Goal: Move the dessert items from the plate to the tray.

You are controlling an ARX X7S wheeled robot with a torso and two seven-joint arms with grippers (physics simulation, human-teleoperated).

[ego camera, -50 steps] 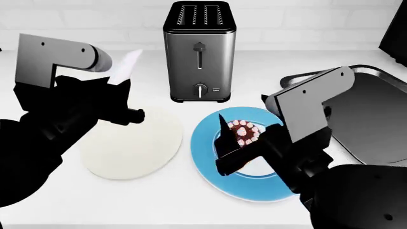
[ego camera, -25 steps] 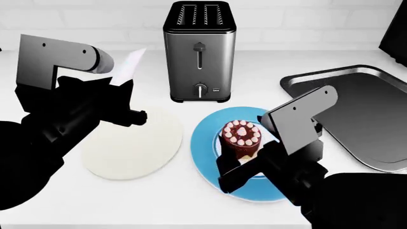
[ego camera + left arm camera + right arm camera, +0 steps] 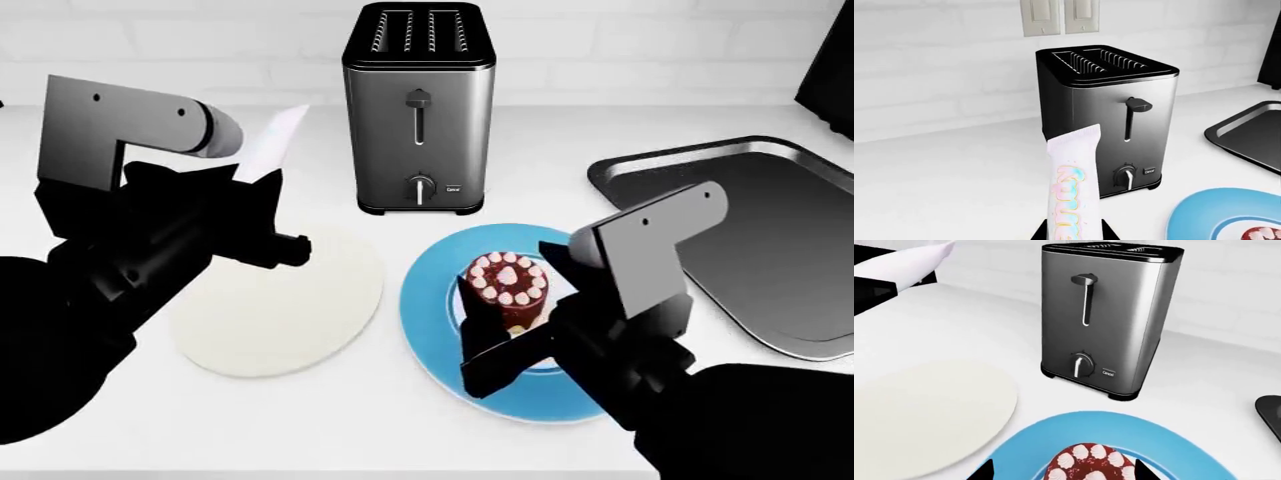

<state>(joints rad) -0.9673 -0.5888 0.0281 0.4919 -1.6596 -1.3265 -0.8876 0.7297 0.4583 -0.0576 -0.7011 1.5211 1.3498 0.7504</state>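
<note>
Left wrist view: we are seeing the left gripper (image 3: 1069,235) clamping a thin flat white wrapped piece (image 3: 1071,187), held upright before the steel toaster (image 3: 1111,117).

Head view: the small round chocolate cake with pink-white dollops (image 3: 506,287) is sitting on the blue round plate (image 3: 434,325); the shallow black metal tray (image 3: 747,235) is lying apart (rightward).

Right wrist view: the right gripper (image 3: 1063,471) is straddling the cake, jaws wide.

We see a steel toaster (image 3: 419,105) upright at the back of the white tabletop (image 3: 561,150), its lever and dial facing us. A cream plate (image 3: 287,305) lies in front to its left. Behind it, a white tiled wall (image 3: 934,60) carries switches (image 3: 1057,16).
</note>
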